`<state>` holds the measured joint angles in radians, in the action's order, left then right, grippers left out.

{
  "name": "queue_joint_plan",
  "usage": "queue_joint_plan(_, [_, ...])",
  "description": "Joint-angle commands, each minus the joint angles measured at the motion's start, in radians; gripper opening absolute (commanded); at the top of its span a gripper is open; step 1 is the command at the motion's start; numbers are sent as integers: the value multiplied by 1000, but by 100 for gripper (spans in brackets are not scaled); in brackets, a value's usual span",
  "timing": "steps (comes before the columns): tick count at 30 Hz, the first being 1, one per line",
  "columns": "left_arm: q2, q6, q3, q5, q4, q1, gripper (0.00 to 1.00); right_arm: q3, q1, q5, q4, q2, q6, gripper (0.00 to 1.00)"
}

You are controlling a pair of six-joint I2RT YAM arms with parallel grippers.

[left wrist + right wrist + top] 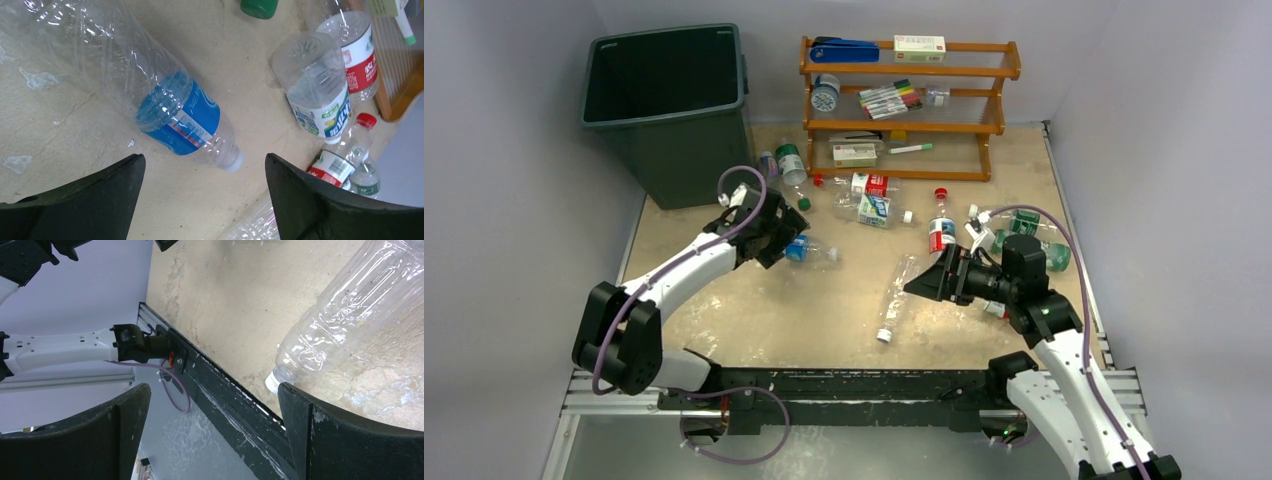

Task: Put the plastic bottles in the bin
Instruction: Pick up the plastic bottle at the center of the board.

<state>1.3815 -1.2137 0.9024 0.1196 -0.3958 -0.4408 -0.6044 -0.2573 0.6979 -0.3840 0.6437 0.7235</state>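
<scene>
Ribs crease the clear blue-labelled bottle (180, 117) by the left end effector (204, 160), gaping empty like the right end effector (214, 390).

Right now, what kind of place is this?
Probably a robot practice lab: a left arm and right arm mounted on a walled table, with plastic bottles scattered near a bin.

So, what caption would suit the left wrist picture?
Open left tool facing a blue-label bottle lying on the table, other bottles beyond.
</scene>
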Motion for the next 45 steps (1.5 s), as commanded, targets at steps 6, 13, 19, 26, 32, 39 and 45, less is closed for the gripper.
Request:
queue_joint_plan(6, [78,-176,-5,90,82,-1,90,22,-5,17,10,-26,4,100])
queue_joint_plan(13, [147,-219,-4,110,112,0,90,28,-5,10,-10,-42,-1,100])
queue_joint_plan(19, [203,-222,2,124,94,-1,92,36,-4,1,-29,-59,-13,100])
queue_joint_plan(26, [217,-188,-10,143,111,0,75,61,-4,14,-14,-62,-14,100])
queue_joint_plan(32, [167,-137,-10,170,81,-1,59,49,-4,15,-18,-45,-27,100])
queue_joint_plan(39, [45,-7,99,239,-66,-1,58,57,-4,16,-1,-36,-23,100])
queue_joint_plan(45, [-40,92,270,280,-188,0,59,73,-5,26,27,-31,-9,100])
